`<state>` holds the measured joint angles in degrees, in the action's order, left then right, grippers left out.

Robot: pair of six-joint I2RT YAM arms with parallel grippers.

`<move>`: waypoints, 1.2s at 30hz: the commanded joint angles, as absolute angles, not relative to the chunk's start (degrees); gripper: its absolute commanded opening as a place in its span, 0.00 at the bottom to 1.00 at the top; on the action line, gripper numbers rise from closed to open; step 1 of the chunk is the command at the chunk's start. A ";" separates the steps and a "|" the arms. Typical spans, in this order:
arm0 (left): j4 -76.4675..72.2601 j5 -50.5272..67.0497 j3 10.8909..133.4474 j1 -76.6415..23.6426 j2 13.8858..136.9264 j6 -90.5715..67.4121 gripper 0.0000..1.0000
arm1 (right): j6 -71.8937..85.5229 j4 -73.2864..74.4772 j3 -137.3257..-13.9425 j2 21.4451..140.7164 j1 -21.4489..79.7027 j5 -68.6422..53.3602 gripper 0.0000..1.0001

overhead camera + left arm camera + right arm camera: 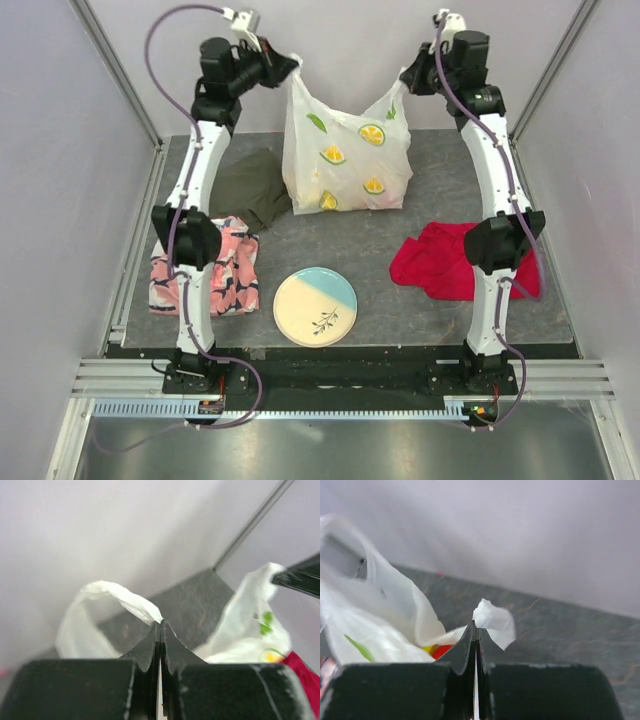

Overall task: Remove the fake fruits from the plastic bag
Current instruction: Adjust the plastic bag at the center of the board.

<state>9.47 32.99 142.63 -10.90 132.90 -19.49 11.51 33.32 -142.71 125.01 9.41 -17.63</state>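
The plastic bag [345,150], white with green and yellow prints, hangs upright at the back middle of the mat, stretched between both grippers. My left gripper [290,68] is shut on the bag's left handle loop [120,597], which is pinched at the fingertips [160,625]. My right gripper [408,80] is shut on the right handle, and a crumpled tip of it [495,622] sticks out past the jaws [475,627]. The fake fruits are inside the bag. Only a red and yellow bit [437,651] shows through the mouth in the right wrist view.
A cream-and-blue plate [315,306] lies near the front middle. There is a red cloth [440,260] at the right, a pink patterned cloth [215,265] at the left and a dark green cloth [250,185] beside the bag. Frame posts and walls close in the sides.
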 commanded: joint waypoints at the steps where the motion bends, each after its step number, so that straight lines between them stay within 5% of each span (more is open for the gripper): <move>1: -2.10 32.34 147.47 -12.04 122.61 -8.19 0.02 | 9.76 22.43 -148.18 123.14 6.77 -13.54 0.00; 7: 6.40 40.06 146.88 -12.13 114.04 -5.19 0.01 | 7.48 16.52 -143.73 117.44 3.61 -16.34 0.00; 10: 11.34 44.12 129.70 -12.22 100.01 -4.39 0.01 | 3.00 15.39 -127.36 107.87 3.34 -21.16 0.00; 16: 12.48 35.52 73.93 -12.22 73.62 2.52 0.02 | -9.83 17.30 -94.08 88.63 4.48 -24.96 0.00; 23: 25.04 31.29 59.51 -12.22 65.31 8.26 0.02 | -18.37 25.21 -67.86 76.30 6.94 -22.33 0.02; 25: 27.50 32.16 58.10 -12.22 64.25 8.00 0.02 | -18.36 29.25 -67.06 75.15 7.73 -24.59 0.24; 26: 27.94 32.34 57.57 -12.22 63.20 7.65 0.02 | -19.24 31.27 -70.02 75.49 8.34 -26.09 0.50; 29: 28.65 34.18 56.51 -12.22 60.83 7.03 0.02 | -19.78 38.39 -82.81 78.21 10.37 -28.03 0.71; 36: 29.45 35.16 56.08 -12.22 60.20 6.24 0.02 | -15.65 38.53 -100.55 84.98 17.04 -33.05 0.74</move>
<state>28.71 33.39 56.07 -12.36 60.23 4.84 -17.56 40.82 -96.03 83.13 12.47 -29.23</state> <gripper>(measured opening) 0.022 0.762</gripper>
